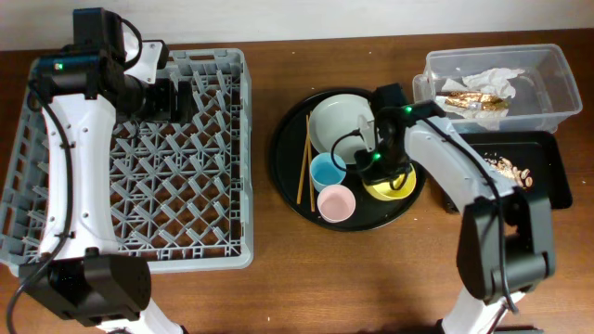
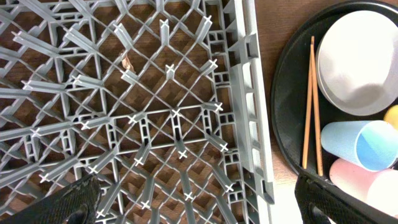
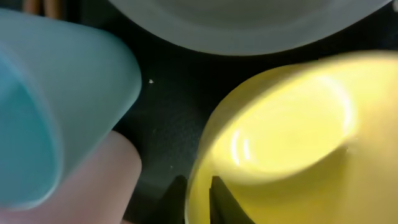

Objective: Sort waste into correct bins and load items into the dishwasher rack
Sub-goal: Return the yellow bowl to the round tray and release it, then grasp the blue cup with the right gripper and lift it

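overhead: right gripper [image 1: 379,165] at bowl [image 1: 399,187], 4 o'clock on tray [image 1: 286,160]; rack [image 1: 204,186] at 9. left wrist: left gripper [image 2: 199,199] wide above rack. right wrist: fingers [image 3: 221,203] narrow, astride bowl rim, grip unclear; pinch firmly, lift level.

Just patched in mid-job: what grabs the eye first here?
The big grey dishwasher rack fills the left side, holding no dishes, with the left hand open over it. At centre, the right hand sits at the rim of the yellow bowl on the round black tray, beside the white plate.
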Available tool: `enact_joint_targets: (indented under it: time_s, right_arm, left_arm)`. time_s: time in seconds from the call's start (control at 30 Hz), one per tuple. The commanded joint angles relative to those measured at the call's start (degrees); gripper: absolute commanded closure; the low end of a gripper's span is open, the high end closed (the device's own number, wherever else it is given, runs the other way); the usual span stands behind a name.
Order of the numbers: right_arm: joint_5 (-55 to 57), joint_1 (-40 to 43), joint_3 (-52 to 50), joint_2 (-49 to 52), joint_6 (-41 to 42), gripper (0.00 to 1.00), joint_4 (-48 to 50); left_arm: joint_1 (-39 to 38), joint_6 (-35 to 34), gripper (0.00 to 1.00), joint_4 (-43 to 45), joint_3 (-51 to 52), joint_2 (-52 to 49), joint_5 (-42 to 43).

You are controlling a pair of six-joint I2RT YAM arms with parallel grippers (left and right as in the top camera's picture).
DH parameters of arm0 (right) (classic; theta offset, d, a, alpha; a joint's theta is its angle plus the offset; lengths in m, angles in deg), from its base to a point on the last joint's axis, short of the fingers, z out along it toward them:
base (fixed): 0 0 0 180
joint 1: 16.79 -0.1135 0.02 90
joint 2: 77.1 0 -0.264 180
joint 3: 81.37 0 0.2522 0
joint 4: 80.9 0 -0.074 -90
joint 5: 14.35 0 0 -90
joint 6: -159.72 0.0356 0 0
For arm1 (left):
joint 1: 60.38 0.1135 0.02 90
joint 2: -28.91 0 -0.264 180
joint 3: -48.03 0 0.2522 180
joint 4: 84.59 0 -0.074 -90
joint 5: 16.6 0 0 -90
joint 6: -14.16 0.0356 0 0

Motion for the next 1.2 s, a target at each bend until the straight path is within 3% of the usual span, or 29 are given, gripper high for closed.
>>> enact_joint_targets:
  time_s: [0.0, 0.1, 0.3, 0.43, 0.47, 0.63, 0.67, 0.7, 0.8, 0.9, 1.0, 1.17]
  right_arm:
    - [-0.09, -1.07, -0.35, 2.32, 0.61, 0.73, 0.46]
    - [-1.73, -1.01, -0.20, 2.19, 0.61, 0.64, 0.66]
    - [-6.88, -0.79, 9.14, 1.38, 0.63, 0.61, -7.13]
    - [-6.64, 1.55, 20.70, 1.29, 0.83, 0.35, -16.76]
    - [-6.60, 3.19, 24.24, 1.29, 0.83, 0.33, -19.43]
    - [-6.67, 10.32, 31.87, 1.09, 1.01, 0.31, -25.75]
    - [-6.69, 11.52, 31.95, 1.09, 1.03, 0.26, -25.77]
    - [-6.71, 12.33, 31.93, 1.09, 1.03, 0.02, -25.77]
    - [-6.64, 14.97, 31.80, 1.22, 0.98, 0.02, -25.66]
    - [-6.73, 16.17, 31.80, 1.22, 0.98, 0.02, -25.75]
    - [-7.56, 15.93, 31.80, 1.22, 1.01, 0.01, -25.79]
    - [-8.28, 10.97, 31.41, 1.31, 2.19, 0.22, -23.74]
  left_arm:
    - [0.24, 0.92, 0.01, 0.13, -1.09, -0.22, 0.61]
    - [0.24, 0.92, 0.01, 0.13, -1.09, -0.22, 0.61]
    - [0.24, 0.92, 0.01, 1.29, -1.09, -0.22, 0.63]
    - [0.24, 0.92, 0.01, 1.36, -1.09, -0.22, 0.63]
    - [0.24, 0.92, 0.01, 1.05, -1.09, -0.22, 0.66]
    - [0.17, -0.81, 0.01, 0.50, -1.09, -0.26, 1.99]
    - [0.07, -0.81, 0.01, 0.11, -1.09, -0.52, 5.27]
    - [-0.13, -0.79, 0.01, 0.04, -1.09, -0.83, 7.78]
    - [-2.67, -0.81, 0.02, 0.11, -1.09, -2.58, 11.61]
    - [-8.07, -0.81, 0.16, 0.20, -1.09, -5.97, 11.74]
    - [-13.42, -0.81, 0.20, 0.57, -1.09, -9.88, 10.56]
    - [-16.87, -1.20, 0.22, 2.01, -1.09, -12.00, 9.57]
